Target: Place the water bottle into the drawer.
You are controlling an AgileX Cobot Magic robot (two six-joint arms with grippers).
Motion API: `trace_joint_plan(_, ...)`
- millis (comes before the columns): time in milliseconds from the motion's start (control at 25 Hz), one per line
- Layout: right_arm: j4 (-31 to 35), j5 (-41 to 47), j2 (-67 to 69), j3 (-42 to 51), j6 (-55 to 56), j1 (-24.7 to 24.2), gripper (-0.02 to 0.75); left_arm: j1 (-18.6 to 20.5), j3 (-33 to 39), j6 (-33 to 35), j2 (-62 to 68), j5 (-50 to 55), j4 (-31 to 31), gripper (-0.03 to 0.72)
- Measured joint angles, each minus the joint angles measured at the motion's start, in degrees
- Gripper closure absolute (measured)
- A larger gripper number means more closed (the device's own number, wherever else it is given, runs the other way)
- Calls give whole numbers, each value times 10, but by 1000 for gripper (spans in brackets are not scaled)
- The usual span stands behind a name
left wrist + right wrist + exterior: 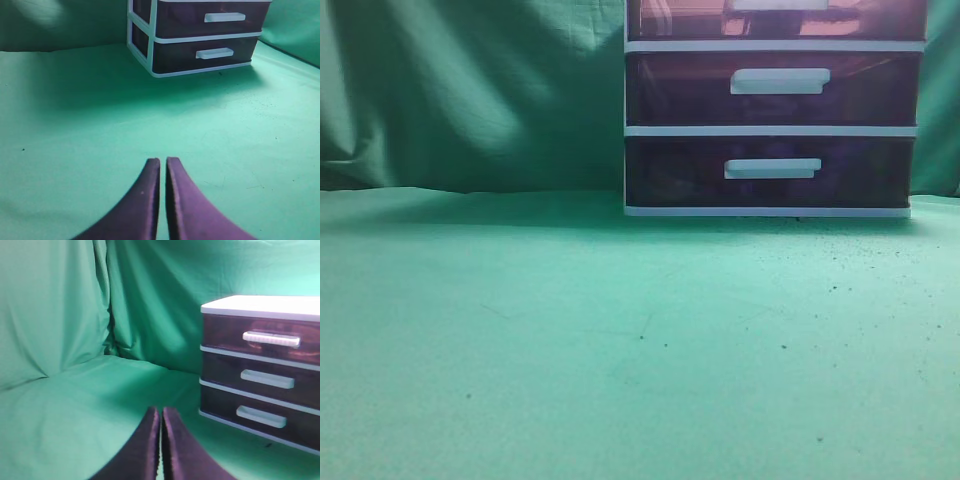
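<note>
The drawer (775,18), the uppermost purple-red one with a white handle, is closed in its white-framed unit at the back right; only its lower part shows in the exterior view. It is cut off by the right edge of the right wrist view (260,337). It is cut off from the left wrist view. No water bottle is in view. My left gripper (162,161) is shut and empty above the green cloth, well short of the unit. My right gripper (160,410) is shut and empty, left of the unit. Neither gripper shows in the exterior view.
Two darker drawers, the middle one (775,88) and the bottom one (770,170), sit closed below the top one. A green cloth (570,340) covers the table and hangs as a backdrop (470,90) behind.
</note>
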Motion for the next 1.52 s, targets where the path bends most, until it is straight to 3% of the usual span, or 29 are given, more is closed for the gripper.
trace_joint_plan(240, -83, 16, 0, 50, 50, -15, 738, 0, 0, 0, 0, 0, 0, 688)
trace_joint_plan(440, -109, 2, -11, 142, 135, -156, 738, 0, 0, 0, 0, 0, 0, 688)
trace_joint_plan(600, -111, -10, -40, 182, 110, -275, 738, 0, 0, 0, 0, -1, 0, 688)
trace_joint_plan(720, -100, -24, -45, 210, 93, -334, 738, 0, 0, 0, 0, -1, 0, 688)
trace_joint_plan(920, -77, -53, -45, 259, 91, -350, 738, 0, 0, 0, 0, -1, 0, 688)
trace_joint_plan(1520, -74, -43, -45, 259, 81, -350, 738, 0, 0, 0, 0, -1, 0, 688)
